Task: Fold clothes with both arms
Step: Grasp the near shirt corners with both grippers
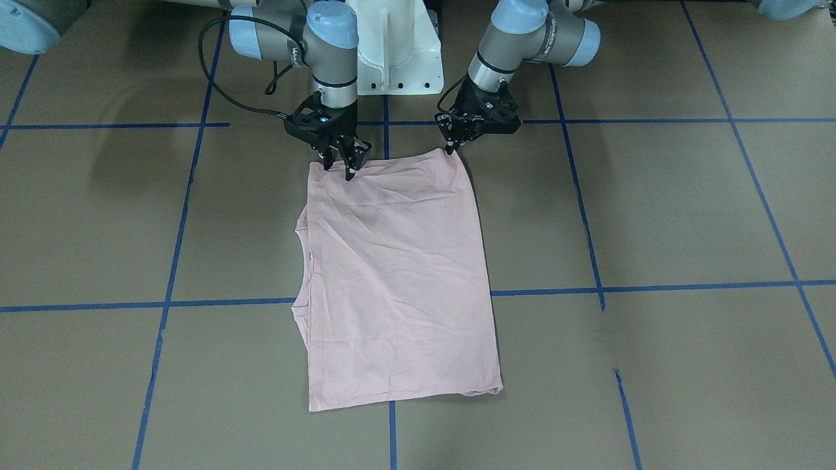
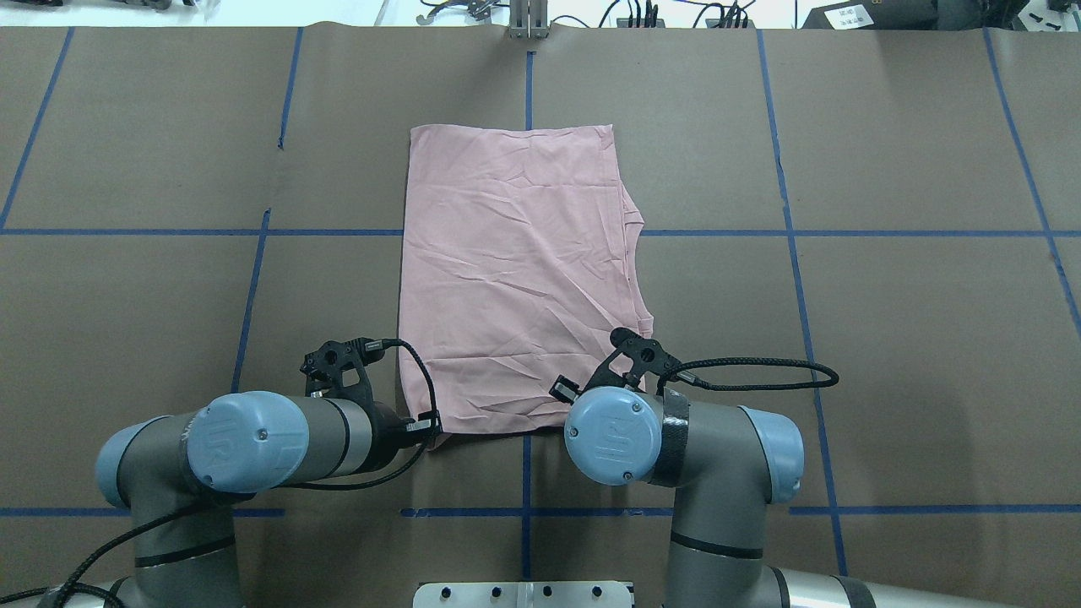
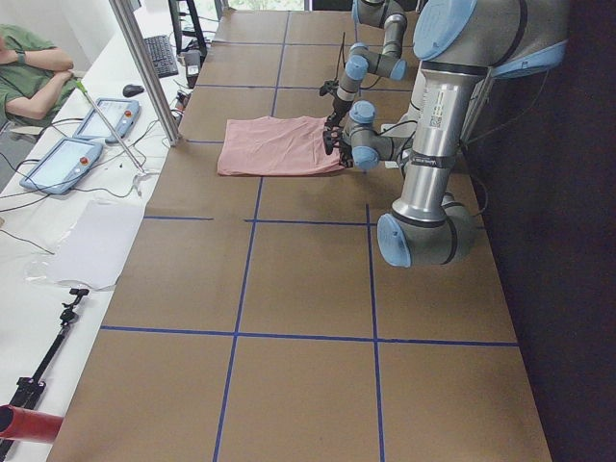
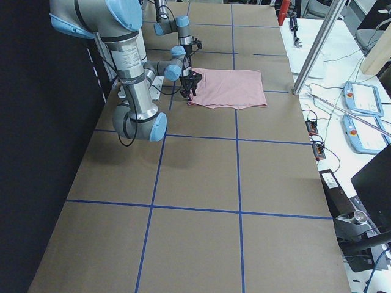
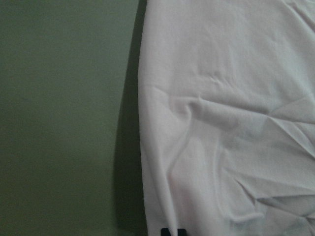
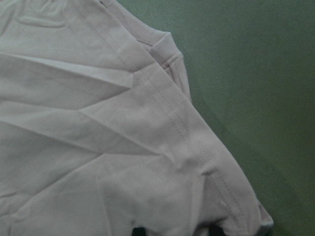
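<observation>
table (image 1: 653, 209): brown, blue-taped; shirt (image 1: 398, 274) lies flat mid-table.
shirt: pink, folded in half lengthwise.
left gripper (image 1: 450, 149): pinched on its near corner.
right gripper (image 1: 341, 163): fingers spread at other corner.
step: grasping; next likely close right, lift together.

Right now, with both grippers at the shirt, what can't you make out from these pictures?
- T-shirt underside: every view shows only plain pink; the cloth itself hides the rest.
- How much cloth the left gripper holds at the corner: its tips are tiny in the front-facing view, cut off at the left wrist view's bottom edge, and under the wrist overhead.
- The right gripper overhead: its own arm covers the fingertips.
</observation>
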Robot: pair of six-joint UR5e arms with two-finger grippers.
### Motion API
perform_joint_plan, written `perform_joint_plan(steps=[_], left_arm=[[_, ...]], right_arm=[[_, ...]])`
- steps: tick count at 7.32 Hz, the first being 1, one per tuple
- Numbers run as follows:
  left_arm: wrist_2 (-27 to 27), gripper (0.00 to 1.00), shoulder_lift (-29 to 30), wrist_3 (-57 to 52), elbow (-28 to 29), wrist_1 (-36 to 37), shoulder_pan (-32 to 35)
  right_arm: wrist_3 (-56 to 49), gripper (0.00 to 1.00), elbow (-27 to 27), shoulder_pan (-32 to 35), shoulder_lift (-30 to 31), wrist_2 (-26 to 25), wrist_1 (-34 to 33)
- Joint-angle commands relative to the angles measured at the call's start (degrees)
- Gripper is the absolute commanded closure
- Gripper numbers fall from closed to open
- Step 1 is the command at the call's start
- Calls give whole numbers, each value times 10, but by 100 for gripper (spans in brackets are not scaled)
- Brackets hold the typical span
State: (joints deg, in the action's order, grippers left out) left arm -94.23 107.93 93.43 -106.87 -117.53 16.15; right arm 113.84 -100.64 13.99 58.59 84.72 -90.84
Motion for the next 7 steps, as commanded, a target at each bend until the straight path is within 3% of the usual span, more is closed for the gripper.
perform_joint_plan(steps=[1, 7], left_arm=[[0, 100, 1, 0, 0, -1, 0], [-2, 100, 2, 0, 1, -1, 0]], right_arm=[[2, 100, 2, 0, 0, 0, 1], [-5, 100, -4, 7, -1, 0, 1]])
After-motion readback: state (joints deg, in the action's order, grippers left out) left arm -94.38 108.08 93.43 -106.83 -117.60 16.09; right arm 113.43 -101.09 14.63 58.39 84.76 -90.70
